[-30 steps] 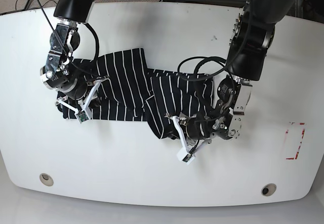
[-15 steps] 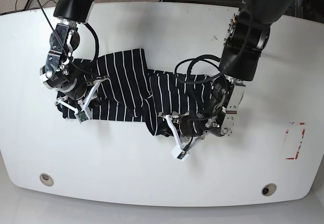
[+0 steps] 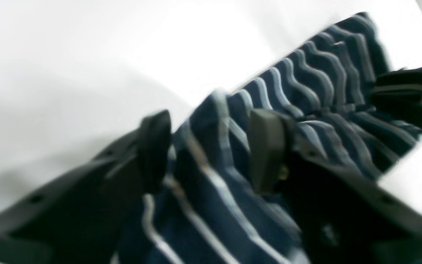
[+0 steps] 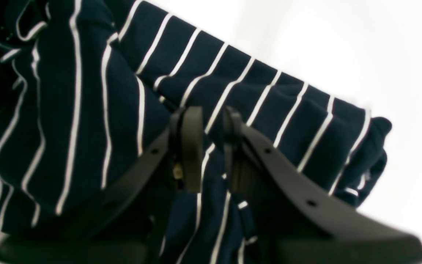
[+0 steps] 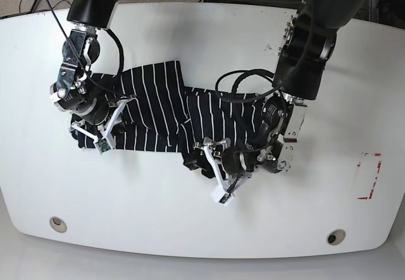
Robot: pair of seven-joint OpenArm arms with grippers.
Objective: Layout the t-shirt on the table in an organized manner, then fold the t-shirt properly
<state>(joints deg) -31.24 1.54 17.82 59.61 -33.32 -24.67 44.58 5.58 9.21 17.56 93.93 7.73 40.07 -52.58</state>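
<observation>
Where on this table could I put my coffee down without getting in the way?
The bare front strip of the table, between the two grey grommet holes, is free. The middle is crowded: the t-shirt and both arms cover it.

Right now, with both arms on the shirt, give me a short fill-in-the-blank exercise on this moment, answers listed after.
1. The t-shirt is black with thin ____ stripes.
2. The right hand is pinched ____ on the t-shirt.
3. In the left wrist view, the left hand has its fingers ____, with striped fabric between them.
4. The red-and-white sticker lies on the ____.

Answers: white; shut; apart; table
</observation>
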